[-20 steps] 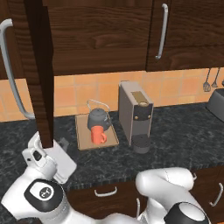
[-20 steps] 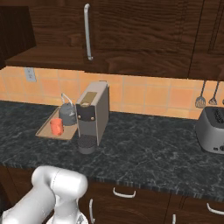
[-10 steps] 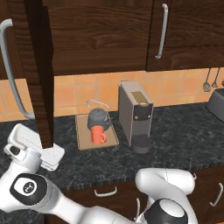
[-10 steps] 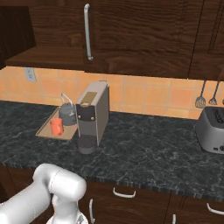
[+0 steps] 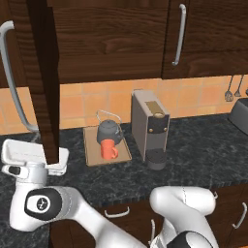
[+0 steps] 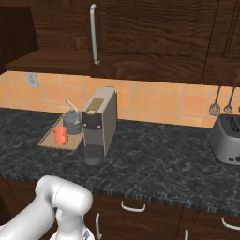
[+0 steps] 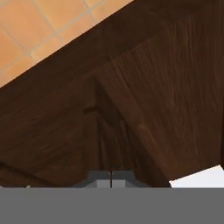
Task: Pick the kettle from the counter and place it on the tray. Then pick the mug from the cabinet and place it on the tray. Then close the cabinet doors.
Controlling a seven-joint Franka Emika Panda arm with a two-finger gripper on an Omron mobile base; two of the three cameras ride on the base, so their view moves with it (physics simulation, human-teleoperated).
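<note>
Open cabinet door (image 5: 43, 72) swung out at the left, edge-on, just above the white hand; other door (image 6: 140, 37) shut. Worktop (image 6: 154, 164) carrying the coffee machine (image 5: 150, 128) mid-way and the tray (image 5: 92, 152) just left of it, near the back edge. On the tray, kettle (image 5: 108, 130) behind, mug (image 5: 108, 150) in front, close together; jaws pressed together, holding nothing.

The dark marbled counter (image 5: 193, 150) carries the tan tray (image 5: 92, 154), a tall grey coffee machine (image 5: 150, 127) just beside it, and a toaster (image 6: 227, 138) well apart.
</note>
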